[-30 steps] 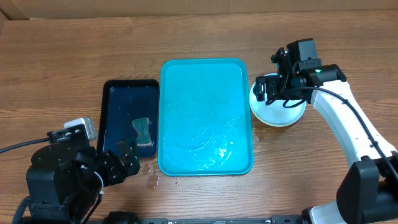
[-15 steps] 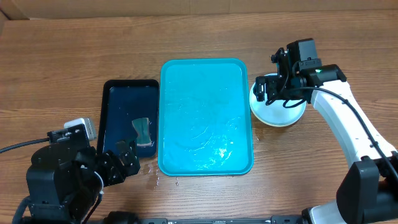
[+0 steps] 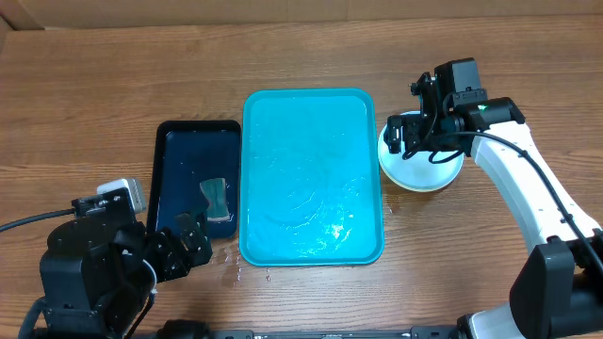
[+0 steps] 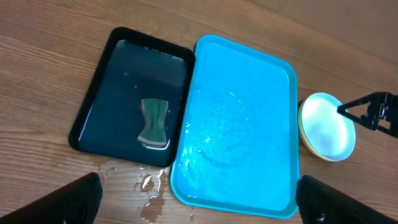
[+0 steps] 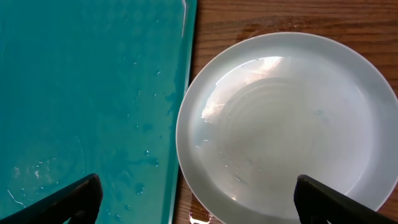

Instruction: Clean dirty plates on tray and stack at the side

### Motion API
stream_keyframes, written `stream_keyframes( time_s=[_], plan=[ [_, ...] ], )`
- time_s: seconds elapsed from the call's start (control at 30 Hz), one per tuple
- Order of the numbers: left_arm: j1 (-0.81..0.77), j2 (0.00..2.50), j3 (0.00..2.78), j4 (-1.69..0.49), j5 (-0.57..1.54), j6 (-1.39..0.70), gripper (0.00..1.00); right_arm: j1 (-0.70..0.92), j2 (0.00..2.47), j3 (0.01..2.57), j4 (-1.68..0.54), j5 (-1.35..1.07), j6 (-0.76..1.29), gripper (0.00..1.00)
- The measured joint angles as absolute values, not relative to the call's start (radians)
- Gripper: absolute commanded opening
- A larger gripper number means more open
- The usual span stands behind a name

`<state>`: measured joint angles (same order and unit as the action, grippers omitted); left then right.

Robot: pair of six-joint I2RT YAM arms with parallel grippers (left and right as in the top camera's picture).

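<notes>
The cyan tray (image 3: 311,179) lies wet and bare of plates in the middle; it also shows in the left wrist view (image 4: 239,124) and the right wrist view (image 5: 93,93). The plates (image 3: 421,171) sit stacked on the table just right of the tray, light blue on top (image 5: 289,124), with a yellow-green rim showing beneath (image 4: 306,138). My right gripper (image 3: 407,141) hovers over the stack, open and empty (image 5: 205,205). My left gripper (image 3: 184,247) is open and empty at the front left, above the table (image 4: 199,205).
A smaller black tray (image 3: 179,151) holding water and a grey-green sponge (image 3: 217,196) lies against the cyan tray's left side. Water is spilt on the wood (image 4: 149,183) at the black tray's front corner. A cardboard wall runs along the back.
</notes>
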<state>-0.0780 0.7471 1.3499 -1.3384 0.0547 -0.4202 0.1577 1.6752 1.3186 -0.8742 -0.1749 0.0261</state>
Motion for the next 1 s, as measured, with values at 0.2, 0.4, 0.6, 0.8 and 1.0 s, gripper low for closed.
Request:
stream_keyframes(
  time_s=[0.2,0.4,0.6,0.8,1.0],
  plan=[
    [-0.078,0.747,1.35,-1.338,0.055,-0.42,1.0,0.158,1.675,1.319,-0.874,-0.175,0.026,1.0],
    [-0.078,0.747,1.35,-1.338,0.055,-0.42,1.0,0.158,1.675,1.319,-0.875,-0.175,0.026,1.0],
    [-0.078,0.747,1.35,-1.338,0.055,-0.42,1.0,0.158,1.675,1.319,-0.874,-0.175,0.026,1.0],
    [-0.078,0.747,1.35,-1.338,0.055,-0.42,1.0,0.158,1.675,1.319,-0.874,-0.154,0.026,1.0],
    [-0.078,0.747,1.35,-1.338,0.055,-0.42,1.0,0.158,1.675,1.319,-0.874,-0.139,0.026,1.0]
  ],
)
